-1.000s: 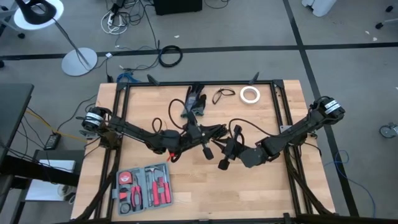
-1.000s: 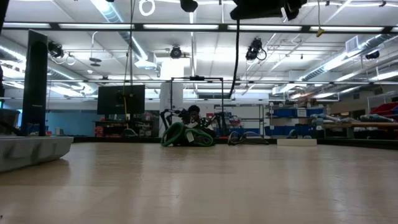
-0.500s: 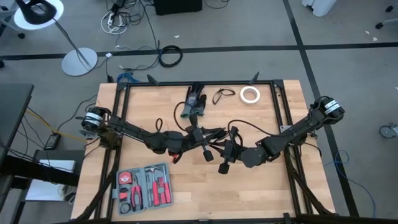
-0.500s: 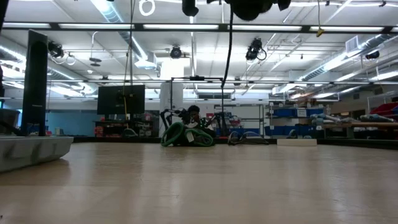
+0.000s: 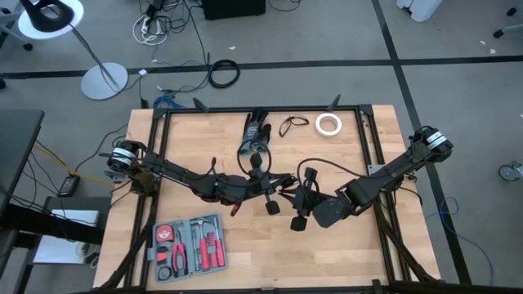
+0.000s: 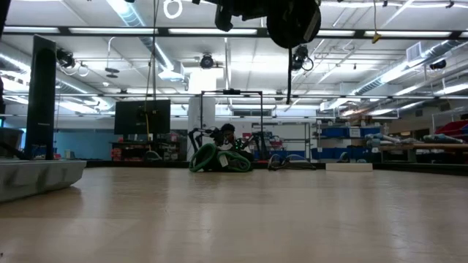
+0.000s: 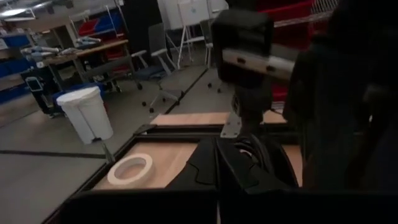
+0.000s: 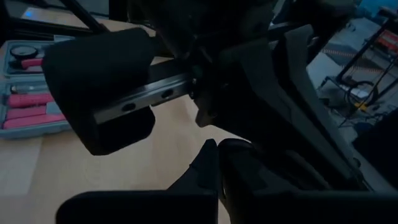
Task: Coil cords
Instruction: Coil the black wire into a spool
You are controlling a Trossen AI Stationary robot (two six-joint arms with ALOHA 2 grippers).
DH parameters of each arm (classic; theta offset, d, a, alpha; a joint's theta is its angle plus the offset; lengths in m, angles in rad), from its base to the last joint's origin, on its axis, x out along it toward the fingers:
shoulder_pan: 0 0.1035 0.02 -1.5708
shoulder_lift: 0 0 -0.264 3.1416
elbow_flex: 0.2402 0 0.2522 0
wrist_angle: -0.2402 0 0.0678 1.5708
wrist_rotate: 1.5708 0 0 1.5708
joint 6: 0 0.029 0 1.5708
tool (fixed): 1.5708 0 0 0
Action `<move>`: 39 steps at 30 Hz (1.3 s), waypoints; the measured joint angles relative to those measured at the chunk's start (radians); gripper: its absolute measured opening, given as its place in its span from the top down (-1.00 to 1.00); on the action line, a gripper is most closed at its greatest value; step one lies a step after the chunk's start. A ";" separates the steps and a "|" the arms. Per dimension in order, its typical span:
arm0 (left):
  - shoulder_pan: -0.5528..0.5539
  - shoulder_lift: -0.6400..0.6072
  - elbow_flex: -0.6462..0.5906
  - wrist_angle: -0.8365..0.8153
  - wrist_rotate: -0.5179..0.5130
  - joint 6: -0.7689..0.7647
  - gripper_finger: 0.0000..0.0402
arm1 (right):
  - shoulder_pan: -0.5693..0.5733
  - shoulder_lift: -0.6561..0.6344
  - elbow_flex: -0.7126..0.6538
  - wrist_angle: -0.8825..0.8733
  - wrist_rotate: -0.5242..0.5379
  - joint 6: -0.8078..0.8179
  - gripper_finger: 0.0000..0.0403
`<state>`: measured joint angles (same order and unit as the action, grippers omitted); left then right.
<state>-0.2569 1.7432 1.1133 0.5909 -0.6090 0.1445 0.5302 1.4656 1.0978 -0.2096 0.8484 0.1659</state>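
Both grippers, left [image 5: 274, 181] and right [image 5: 304, 196], meet mid-frame, fingers closed; the cord [image 5: 304, 173] tangles between them, grip hidden. Table [image 5: 359, 253] lower right lies bare.

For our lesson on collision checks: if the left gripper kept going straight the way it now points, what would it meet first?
Most likely the right gripper. From above, the left gripper points straight at it over the table's middle, and it fills the right part of the left wrist view. How close they are is unclear.

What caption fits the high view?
Both arms meet mid-table over a cord; tape roll and tool kit lie aside.
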 joint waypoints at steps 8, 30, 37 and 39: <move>0.000 -0.002 0.031 -0.212 0.014 -0.102 1.00 | 0.000 -0.001 0.015 -0.131 -0.006 0.092 0.98; -0.008 -0.028 0.187 -0.653 0.251 -0.302 1.00 | 0.033 -0.002 0.016 -0.299 -0.077 0.099 0.95; -0.010 -0.032 0.217 -0.685 0.293 -0.329 1.00 | 0.037 -0.002 0.016 -0.307 -0.072 0.048 0.86; -0.010 -0.032 0.217 -0.685 0.303 -0.336 1.00 | 0.035 -0.002 0.015 -0.315 -0.067 0.058 0.87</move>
<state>-0.2665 1.7115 1.3304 -0.0938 -0.3062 -0.1911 0.5648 1.4632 1.1126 -0.5249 0.7817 0.2243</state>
